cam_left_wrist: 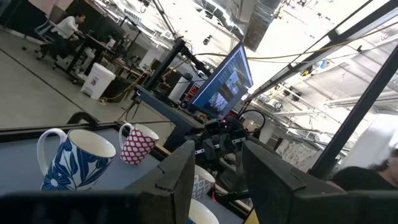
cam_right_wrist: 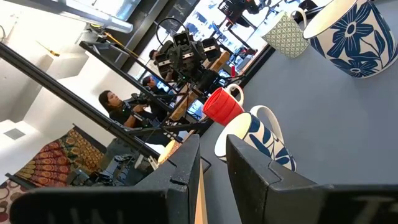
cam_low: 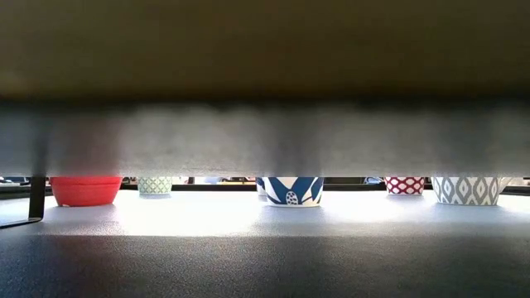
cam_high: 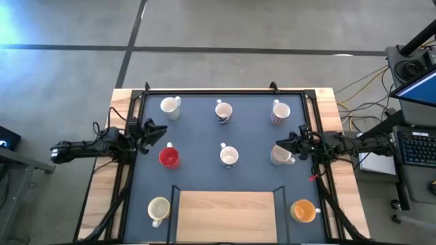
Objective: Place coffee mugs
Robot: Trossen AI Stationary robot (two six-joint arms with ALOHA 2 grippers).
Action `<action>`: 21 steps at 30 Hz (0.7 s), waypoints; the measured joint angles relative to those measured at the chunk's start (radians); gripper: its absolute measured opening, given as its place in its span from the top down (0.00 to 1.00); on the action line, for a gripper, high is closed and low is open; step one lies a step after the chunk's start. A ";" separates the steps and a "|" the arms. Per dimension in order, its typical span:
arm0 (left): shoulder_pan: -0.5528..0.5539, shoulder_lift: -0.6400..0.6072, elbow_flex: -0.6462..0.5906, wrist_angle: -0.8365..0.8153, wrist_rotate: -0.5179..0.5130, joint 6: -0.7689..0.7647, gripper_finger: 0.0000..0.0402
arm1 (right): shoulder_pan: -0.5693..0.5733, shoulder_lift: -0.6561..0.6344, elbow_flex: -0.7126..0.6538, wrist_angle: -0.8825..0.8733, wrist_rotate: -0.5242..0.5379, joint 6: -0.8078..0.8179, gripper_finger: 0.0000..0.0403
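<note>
Dark grey matting [cam_high: 204, 129] covers our table, framed by pale wood, and eight ceramic mugs stand on it in rows. Along the far edge we see a white mug with a green lattice pattern [cam_high: 169, 106], a white mug with blue leaf print [cam_high: 223, 111] and a white mug with a red-and-white lattice [cam_high: 279, 112]. In the middle row stand a plain red mug [cam_high: 168, 157], a second blue-and-white patterned mug [cam_high: 228, 156] and a grey-patterned white mug [cam_high: 280, 156]. Near the front, a pale yellow mug [cam_high: 159, 208] sits just left of a light wooden board [cam_high: 225, 216], and an orange mug [cam_high: 304, 210] sits just right of it.

Our left gripper [cam_high: 159, 133] hangs at the mat's left edge, just beyond the red mug and apart from it; its fingers [cam_left_wrist: 180, 177] stand apart with nothing between them. Our right gripper [cam_high: 279, 148] hovers right beside the grey-patterned mug, at its far side, holding nothing; its fingers [cam_right_wrist: 183, 174] are also spread, with a gap showing. Beyond the table people sit at desks.
</note>
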 joint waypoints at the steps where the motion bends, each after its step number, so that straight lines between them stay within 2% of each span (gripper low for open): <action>1: 0.000 0.000 0.000 0.000 0.000 0.000 0.71 | 0.000 0.000 0.000 0.000 0.000 0.000 0.83; 13: 0.000 0.000 0.000 0.000 0.000 0.000 0.71 | 0.000 0.000 0.000 0.000 0.001 -0.003 0.83; 21: 0.000 0.000 0.000 0.000 0.000 0.000 0.71 | -0.001 0.000 0.000 0.000 0.001 -0.068 0.83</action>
